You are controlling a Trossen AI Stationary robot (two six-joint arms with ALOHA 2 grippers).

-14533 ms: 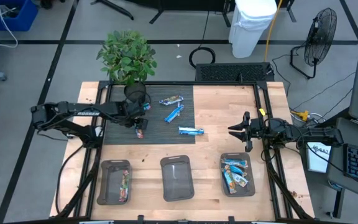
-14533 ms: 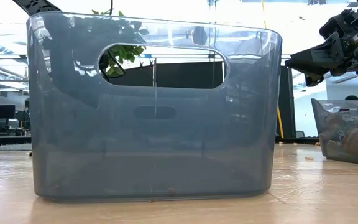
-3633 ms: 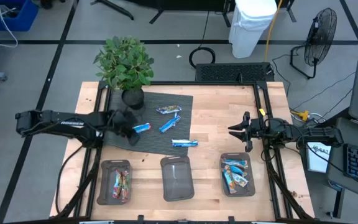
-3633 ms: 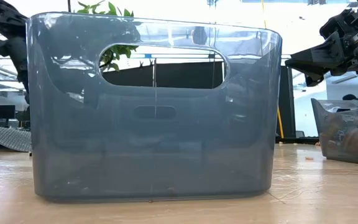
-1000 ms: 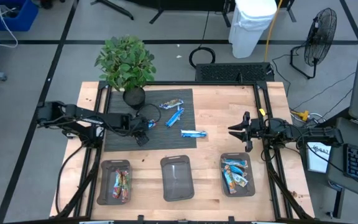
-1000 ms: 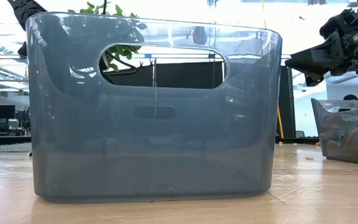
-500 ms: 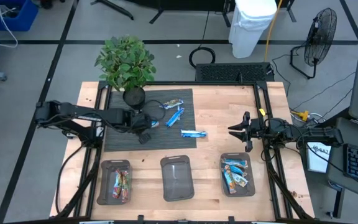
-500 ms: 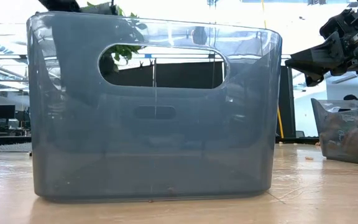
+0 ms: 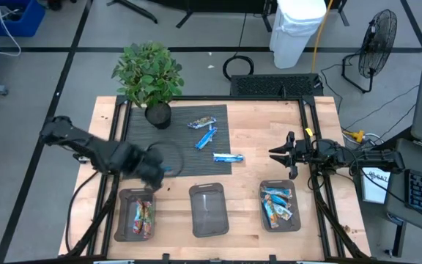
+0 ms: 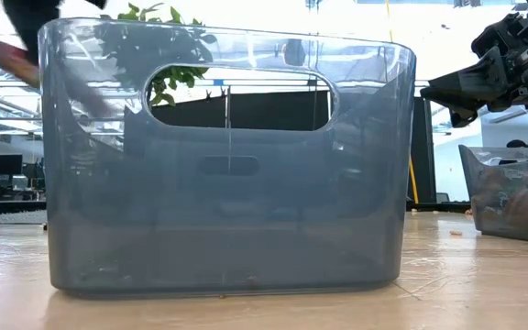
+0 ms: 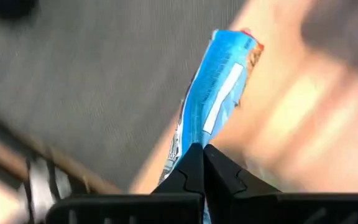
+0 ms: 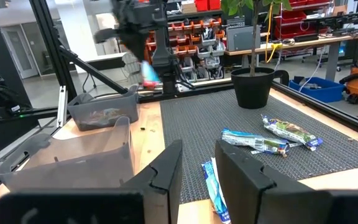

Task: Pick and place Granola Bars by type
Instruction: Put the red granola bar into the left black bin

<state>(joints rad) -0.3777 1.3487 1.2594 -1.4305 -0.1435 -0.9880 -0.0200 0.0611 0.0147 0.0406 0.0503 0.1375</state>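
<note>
Your left gripper [image 11: 197, 163] clenches a blue granola bar [image 11: 213, 106] at lower left of the mat [image 9: 141, 132]; your right gripper [image 9: 278, 155] waits released, centre-right.

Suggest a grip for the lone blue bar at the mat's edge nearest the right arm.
Take the blue bar across its narrow width at mid-length, coming straight down. It lies flat on the mat, apart from the other bars, its long axis running left-right. The right gripper is nearest.

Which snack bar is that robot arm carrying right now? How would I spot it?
Find the potted plant at the dark mat's far corner, then the left gripper near the mat's front edge. Shut in it hangs a blue-and-white bar, the only one in the air.
</note>
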